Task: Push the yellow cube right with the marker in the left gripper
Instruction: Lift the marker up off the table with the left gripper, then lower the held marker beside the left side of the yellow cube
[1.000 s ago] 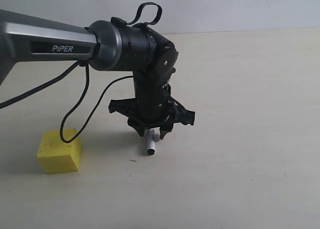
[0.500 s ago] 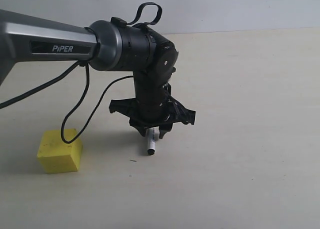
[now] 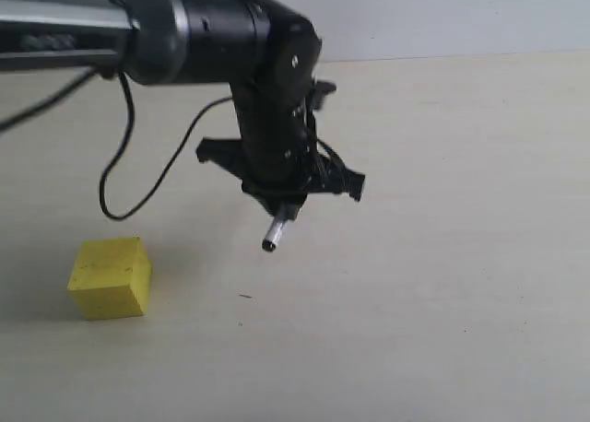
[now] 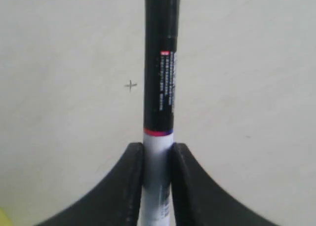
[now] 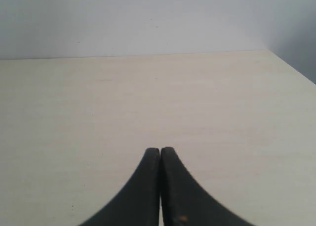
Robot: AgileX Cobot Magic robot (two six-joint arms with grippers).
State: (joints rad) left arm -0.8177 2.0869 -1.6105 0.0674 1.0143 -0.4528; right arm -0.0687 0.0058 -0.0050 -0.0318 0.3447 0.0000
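The yellow cube (image 3: 110, 277) rests on the pale table at the left of the exterior view. My left gripper (image 3: 287, 207) hangs above the table, to the right of the cube and well apart from it, shut on the marker (image 3: 276, 231). The marker's end points down and left, off the surface. In the left wrist view the two black fingers (image 4: 129, 186) clamp the marker's (image 4: 159, 78) white barrel, and its black part runs away from them. A sliver of yellow (image 4: 3, 218) shows at that frame's corner. My right gripper (image 5: 160, 150) is shut on nothing over bare table.
Black cables (image 3: 124, 178) loop down from the left arm above the cube. A small dark mark (image 3: 244, 296) lies on the table between cube and marker. The table's back edge meets a pale wall (image 3: 442, 17).
The left arm has risen, lifting the marker off the table; its tip now hangs above the surface. The cube has not moved.
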